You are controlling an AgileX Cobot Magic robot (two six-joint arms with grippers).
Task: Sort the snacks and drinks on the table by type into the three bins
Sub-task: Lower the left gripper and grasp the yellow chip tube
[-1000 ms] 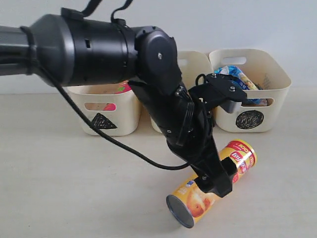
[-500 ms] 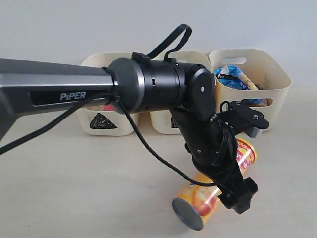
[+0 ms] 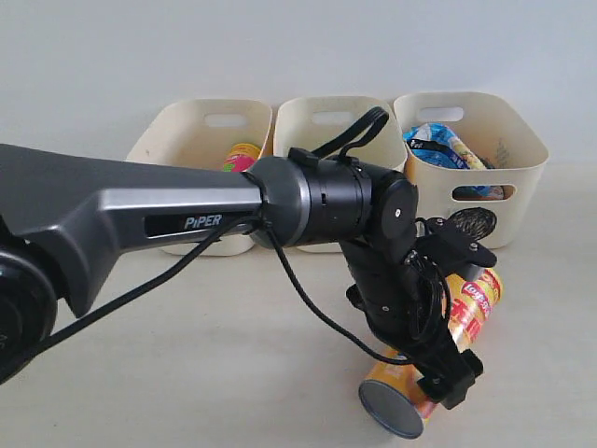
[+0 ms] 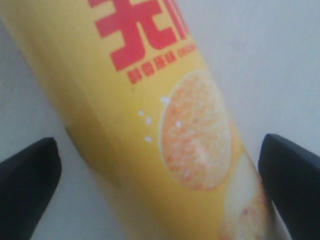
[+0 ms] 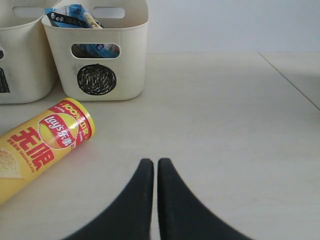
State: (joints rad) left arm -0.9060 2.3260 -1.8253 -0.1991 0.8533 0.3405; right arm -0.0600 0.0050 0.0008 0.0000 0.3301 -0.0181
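With left fingers [image 4: 27,185] spread wide either side of the yellow tube [image 4: 165,115] lying on the surface [image 5: 225,125] and right fingers [image 5: 135,200] shut off to one side, drop lower, centre on the tube body, close squarely, lift level to avoid rolling it.

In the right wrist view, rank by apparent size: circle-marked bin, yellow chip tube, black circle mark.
1. circle-marked bin, cropped.
2. yellow chip tube, also cropped and nearer the camera, so these two are unsure.
3. black circle mark, clearly smallest.
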